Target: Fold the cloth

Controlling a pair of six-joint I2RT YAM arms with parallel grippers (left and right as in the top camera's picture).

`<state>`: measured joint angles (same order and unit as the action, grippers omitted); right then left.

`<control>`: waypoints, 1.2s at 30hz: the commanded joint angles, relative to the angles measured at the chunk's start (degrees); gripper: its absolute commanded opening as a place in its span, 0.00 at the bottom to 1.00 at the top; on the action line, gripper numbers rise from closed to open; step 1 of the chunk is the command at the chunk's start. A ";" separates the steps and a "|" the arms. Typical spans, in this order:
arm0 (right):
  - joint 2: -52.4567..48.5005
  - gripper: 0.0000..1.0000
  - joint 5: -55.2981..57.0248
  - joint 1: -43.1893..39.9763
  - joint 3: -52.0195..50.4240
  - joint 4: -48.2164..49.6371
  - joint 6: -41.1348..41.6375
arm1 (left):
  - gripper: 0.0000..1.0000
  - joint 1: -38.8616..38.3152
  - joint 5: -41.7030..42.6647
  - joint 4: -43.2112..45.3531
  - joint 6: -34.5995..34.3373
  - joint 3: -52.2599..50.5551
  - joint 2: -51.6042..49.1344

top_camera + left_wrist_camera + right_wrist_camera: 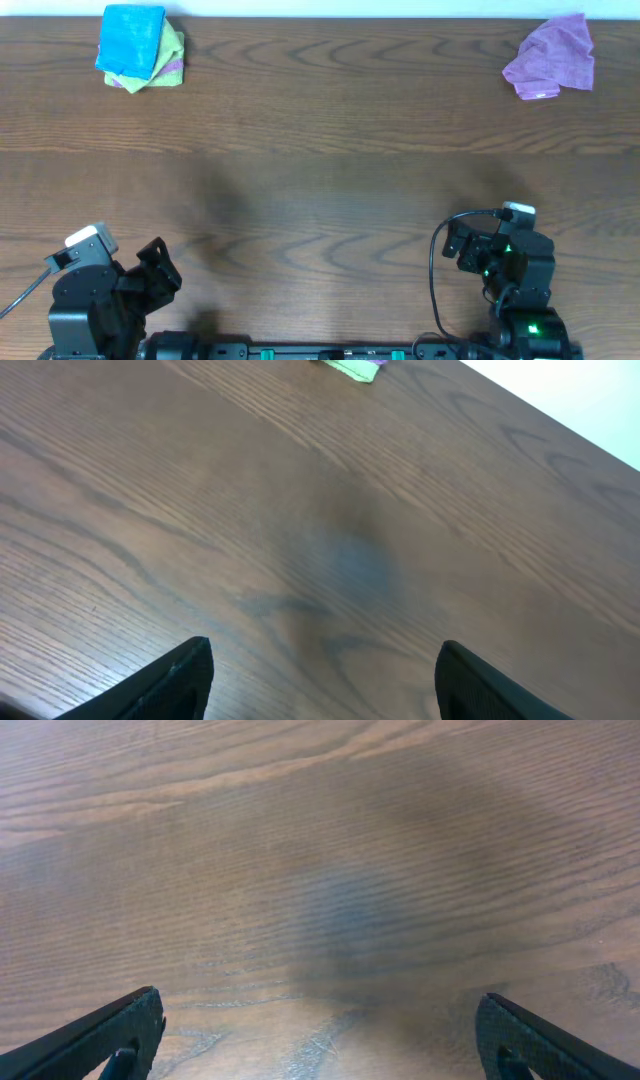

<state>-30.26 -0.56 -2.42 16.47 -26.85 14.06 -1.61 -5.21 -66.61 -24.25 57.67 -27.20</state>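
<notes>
Cloth lies folded on top of a green cloth at the far left corner of the table, well ahead of the left gripper, the nearer of the 2. Its jaws gape empty, as do those of the right gripper.

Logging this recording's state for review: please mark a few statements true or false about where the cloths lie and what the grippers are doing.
1. The sky-blue cloth lies folded on top of a lime-green cloth in the far left corner of the table. True.
2. The left gripper holds the sky-blue cloth. False: its fingers are apart with nothing between them, over bare wood.
3. A purple cloth lies crumpled near the far right corner. True.
4. The right gripper is shut. False: its fingers stand wide apart and hold nothing.
</notes>
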 commanded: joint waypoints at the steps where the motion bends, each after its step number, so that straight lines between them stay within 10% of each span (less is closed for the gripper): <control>1: 0.26 0.99 0.35 -0.28 -0.35 0.02 0.68 | 0.73 0.07 -2.58 0.28 -0.61 0.72 0.33; 4: 0.26 0.99 0.35 -0.28 -0.35 0.02 0.68 | 0.98 0.07 -4.59 0.72 -0.61 0.72 0.33; 13: 0.26 0.99 0.35 -0.28 -0.35 0.02 0.68 | 0.96 1.97 -6.47 5.95 -0.66 -0.50 7.98; 28: 0.26 0.99 0.33 -0.28 -0.35 0.02 0.68 | 0.96 6.40 -4.26 38.73 -2.40 -37.94 26.97; 36: 0.26 0.99 0.33 -0.28 -0.35 0.02 0.68 | 0.95 4.22 -4.15 40.13 -4.31 -44.04 26.97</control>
<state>-30.26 -0.56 -2.42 16.34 -26.83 14.06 3.22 -9.76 -26.70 -27.73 14.96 -0.93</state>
